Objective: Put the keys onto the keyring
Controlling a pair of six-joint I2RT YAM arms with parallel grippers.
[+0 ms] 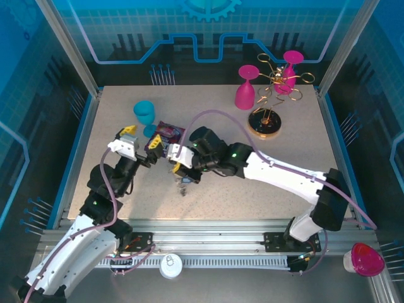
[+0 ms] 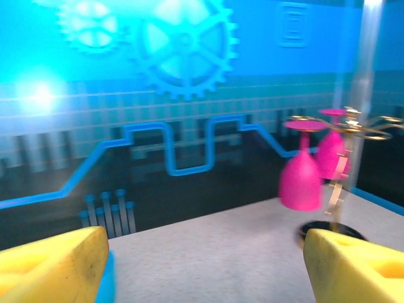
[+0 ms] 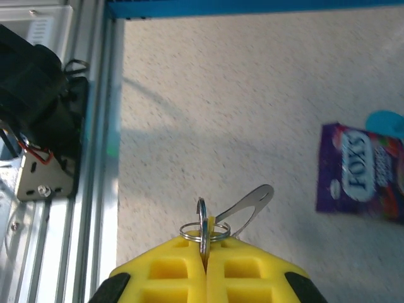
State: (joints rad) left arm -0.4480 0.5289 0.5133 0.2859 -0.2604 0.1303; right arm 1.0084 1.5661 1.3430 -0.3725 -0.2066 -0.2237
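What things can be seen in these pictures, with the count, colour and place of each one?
table: 1, beige, speckled
keyring: 1, silvery, pinched in the right gripper
key: 1 seen, silvery blade, sticking out at the keyring
packet: 1, purple, centre-left of the table
cup: 1, teal, beyond the packet
rack: 1, gold wire, round base, far right of the table
glasses: 2, pink, upside down at the rack
lid: 1, white, on the near rail
tub: 1, pink-topped, off the table, near right
left gripper: yellow fingers, open, holding nothing
right gripper: yellow fingers, shut on the keyring
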